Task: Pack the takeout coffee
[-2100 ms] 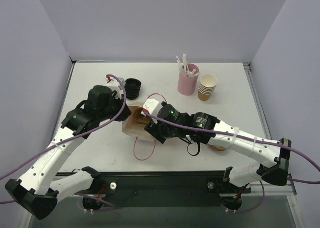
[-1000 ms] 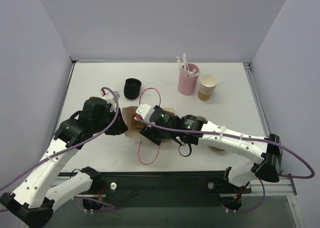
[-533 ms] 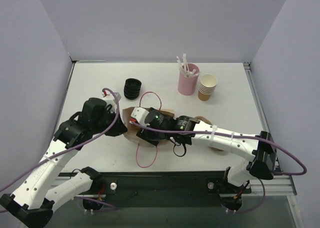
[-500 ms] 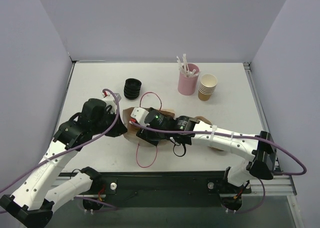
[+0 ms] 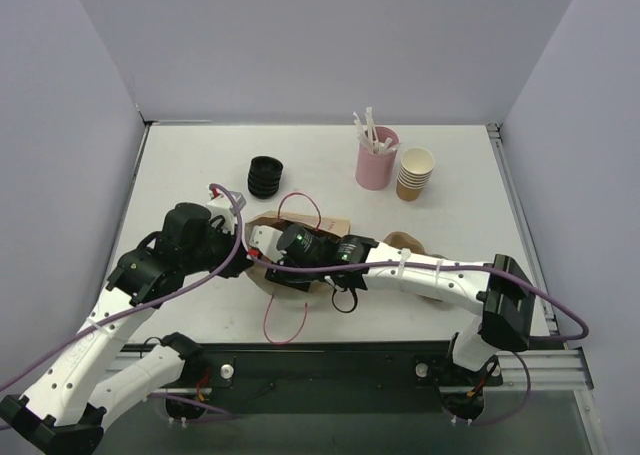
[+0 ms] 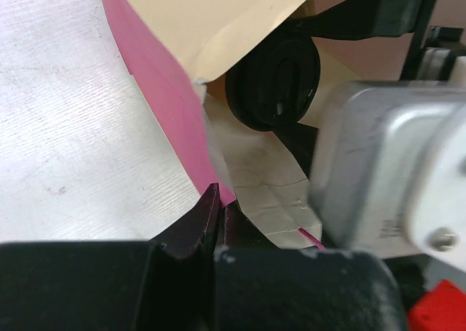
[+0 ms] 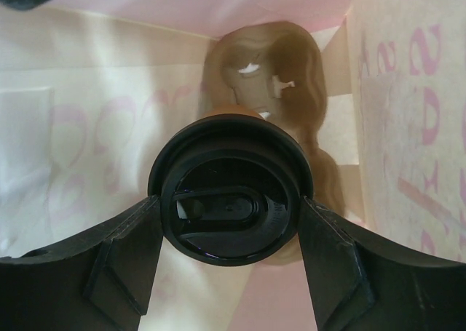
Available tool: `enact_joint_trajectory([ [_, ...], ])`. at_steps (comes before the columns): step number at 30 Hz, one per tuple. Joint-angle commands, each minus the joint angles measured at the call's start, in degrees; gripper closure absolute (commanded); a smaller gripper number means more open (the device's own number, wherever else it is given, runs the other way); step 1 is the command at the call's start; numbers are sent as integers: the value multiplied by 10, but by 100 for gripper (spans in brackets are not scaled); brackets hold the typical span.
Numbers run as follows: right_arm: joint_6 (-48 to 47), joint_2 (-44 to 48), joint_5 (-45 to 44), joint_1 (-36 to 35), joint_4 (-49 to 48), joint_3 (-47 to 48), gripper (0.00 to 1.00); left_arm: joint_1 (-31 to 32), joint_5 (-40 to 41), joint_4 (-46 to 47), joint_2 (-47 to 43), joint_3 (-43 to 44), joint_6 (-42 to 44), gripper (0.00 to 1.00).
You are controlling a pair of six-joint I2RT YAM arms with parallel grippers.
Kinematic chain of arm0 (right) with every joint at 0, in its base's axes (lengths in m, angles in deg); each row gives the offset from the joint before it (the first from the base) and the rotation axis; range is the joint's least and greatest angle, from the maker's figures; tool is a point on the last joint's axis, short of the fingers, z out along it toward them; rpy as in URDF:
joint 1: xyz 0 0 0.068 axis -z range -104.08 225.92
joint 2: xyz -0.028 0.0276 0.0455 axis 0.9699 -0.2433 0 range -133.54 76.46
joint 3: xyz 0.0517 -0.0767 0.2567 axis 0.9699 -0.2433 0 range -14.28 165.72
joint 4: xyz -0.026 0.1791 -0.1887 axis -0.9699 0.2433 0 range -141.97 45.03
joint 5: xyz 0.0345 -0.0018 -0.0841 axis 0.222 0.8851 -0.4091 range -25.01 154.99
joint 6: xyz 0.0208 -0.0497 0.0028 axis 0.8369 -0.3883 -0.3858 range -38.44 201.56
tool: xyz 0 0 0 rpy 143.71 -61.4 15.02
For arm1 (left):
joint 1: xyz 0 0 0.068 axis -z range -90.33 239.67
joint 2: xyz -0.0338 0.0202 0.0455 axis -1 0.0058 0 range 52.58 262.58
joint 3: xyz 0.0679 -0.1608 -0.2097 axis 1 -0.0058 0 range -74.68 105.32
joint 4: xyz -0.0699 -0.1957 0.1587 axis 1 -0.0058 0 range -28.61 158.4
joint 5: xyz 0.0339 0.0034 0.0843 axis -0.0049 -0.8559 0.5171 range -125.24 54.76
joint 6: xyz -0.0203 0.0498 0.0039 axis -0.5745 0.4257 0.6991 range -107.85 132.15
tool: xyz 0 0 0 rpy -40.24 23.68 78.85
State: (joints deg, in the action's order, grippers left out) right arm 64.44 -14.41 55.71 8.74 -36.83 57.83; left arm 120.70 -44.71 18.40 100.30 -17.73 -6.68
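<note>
Right pincer (image 7: 229, 207) grips the small brown paper cup with round black plastic lid (image 7: 231, 189) inside the tan paper bag (image 6: 233, 18); left pincer (image 6: 218, 204) pinches its rim.

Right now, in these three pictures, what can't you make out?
Top view: the takeout coffee is hidden by the paper bag and the right arm.
Right wrist view: the cup's body is nearly all hidden behind its black lid.
Left wrist view: the left hand, pinching the bag's edge, is a close dark blur.
Top view: a brown item under the right arm is mostly covered.
</note>
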Motion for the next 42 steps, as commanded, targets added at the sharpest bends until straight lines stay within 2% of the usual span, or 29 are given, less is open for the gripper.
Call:
enact_joint_trajectory([
  [1, -21, -34, -28, 7, 0, -14, 55, -1, -15, 36, -10, 6, -9, 100],
  [6, -20, -33, -56, 20, 0, -15, 56, -1, -12, 26, -9, 13, -19, 100],
  [16, -18, 16, -29, 21, 7, -10, 56, -1, -9, 27, -7, 9, -31, 100],
  [33, -32, 40, -55, 17, 22, 2, 56, -1, -5, 45, -19, -18, -26, 100],
  [42, -119, 46, -67, 14, 28, 29, 56, -1, 44, 55, -68, -47, -40, 100],
])
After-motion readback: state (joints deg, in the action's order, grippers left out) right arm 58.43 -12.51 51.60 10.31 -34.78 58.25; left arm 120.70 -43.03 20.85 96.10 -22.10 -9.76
